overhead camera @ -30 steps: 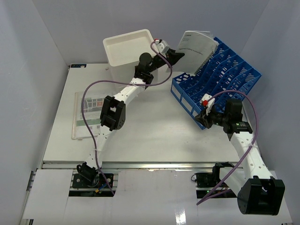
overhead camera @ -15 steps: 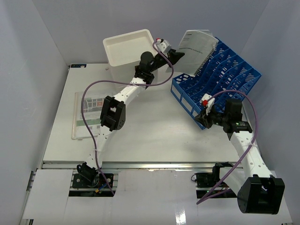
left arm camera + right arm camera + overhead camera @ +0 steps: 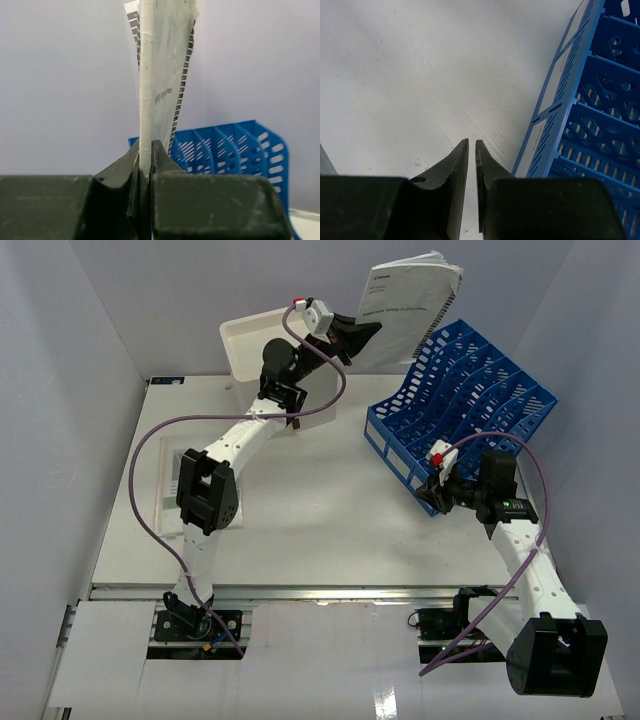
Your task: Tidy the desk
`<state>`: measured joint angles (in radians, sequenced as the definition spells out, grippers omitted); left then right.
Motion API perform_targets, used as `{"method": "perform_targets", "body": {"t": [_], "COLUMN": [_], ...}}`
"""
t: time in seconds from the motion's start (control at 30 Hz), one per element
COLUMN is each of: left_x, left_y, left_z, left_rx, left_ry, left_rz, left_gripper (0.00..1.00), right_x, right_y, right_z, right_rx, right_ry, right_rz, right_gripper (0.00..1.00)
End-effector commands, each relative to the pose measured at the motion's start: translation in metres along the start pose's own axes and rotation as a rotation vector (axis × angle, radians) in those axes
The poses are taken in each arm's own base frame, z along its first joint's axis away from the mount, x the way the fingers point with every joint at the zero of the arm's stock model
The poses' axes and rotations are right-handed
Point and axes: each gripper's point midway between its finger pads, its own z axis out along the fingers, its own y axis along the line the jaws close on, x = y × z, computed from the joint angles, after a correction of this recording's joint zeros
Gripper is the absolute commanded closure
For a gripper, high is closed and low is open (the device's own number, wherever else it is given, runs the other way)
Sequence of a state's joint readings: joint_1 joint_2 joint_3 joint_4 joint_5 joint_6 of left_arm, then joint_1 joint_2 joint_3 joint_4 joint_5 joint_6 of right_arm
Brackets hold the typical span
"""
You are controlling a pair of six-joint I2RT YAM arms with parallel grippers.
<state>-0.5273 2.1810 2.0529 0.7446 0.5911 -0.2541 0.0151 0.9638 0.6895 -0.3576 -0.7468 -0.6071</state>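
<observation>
The left arm reaches far forward and upward from its base, with the wrist lifted above the far side of the desk (image 3: 330,515). The left gripper (image 3: 362,336) is pressed together on the lower edge of a thin paper booklet (image 3: 405,302); it holds the booklet upright in the air, above a blue plastic file rack (image 3: 480,400) and apart from it. In the left wrist view the booklet's pages look white and a little wavy, with black print along the edges. The right arm is bent low, and the right gripper (image 3: 471,150) points left and slightly down over the bare desk just beside the near corner of the rack. Its dark fingers are almost together, with only a thin slit between them, and they grasp nothing. The rack is a lattice of slanted dividers. The desk is flat, white and matte, and lies under both arms. Its long axis runs from left to right, and a metal rail (image 3: 330,592) follows its near edge. A white bin (image 3: 242,342) stands at the far side, and a printed sheet (image 3: 167,505) lies flat on the left.
</observation>
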Motion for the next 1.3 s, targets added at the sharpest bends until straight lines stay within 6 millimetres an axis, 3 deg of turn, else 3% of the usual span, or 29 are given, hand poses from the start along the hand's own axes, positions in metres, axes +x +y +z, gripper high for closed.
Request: {"method": "perform_targets", "body": {"t": [0.0,0.13,0.23,0.47,0.7,1.07,1.17,1.27], "left_x": [-0.059,-0.056,-0.049,-0.030,-0.005,0.028,0.046,0.048], "left_y": [-0.042,-0.073,-0.083,-0.084,-0.077,-0.082,-0.092,-0.101], "left_z": [0.001,0.011,0.022,0.032,0.041,0.052,0.058,0.060], "left_rx": [0.062,0.083,0.053,-0.057,-0.140,-0.118,-0.106,-0.089], "left_ry": [-0.138,-0.140,-0.123,-0.121,-0.087,-0.054,-0.041,-0.052], "left_rz": [0.016,-0.001,0.018,0.027,0.098,0.049,0.017,-0.008], "left_gripper": [0.97,0.98,0.98,0.99,0.99,0.99,0.99,0.99], "right_x": [-0.003,-0.006,0.001,0.027,0.041,0.040,0.040,0.040], "right_y": [-0.004,-0.011,-0.013,-0.014,-0.004,-0.005,-0.005,-0.006], "right_z": [-0.004,-0.014,-0.021,-0.038,-0.036,-0.035,-0.035,-0.035], "right_rx": [0.009,0.069,0.113,0.221,0.213,0.217,0.220,0.223], "right_ry": [-0.018,-0.014,0.036,0.140,0.143,0.132,0.129,0.129], "right_rz": [-0.014,-0.028,-0.012,-0.007,0.020,0.023,0.021,0.019], "right_gripper": [0.83,0.83,0.83,0.87,0.88,0.88,0.88,0.88]}}
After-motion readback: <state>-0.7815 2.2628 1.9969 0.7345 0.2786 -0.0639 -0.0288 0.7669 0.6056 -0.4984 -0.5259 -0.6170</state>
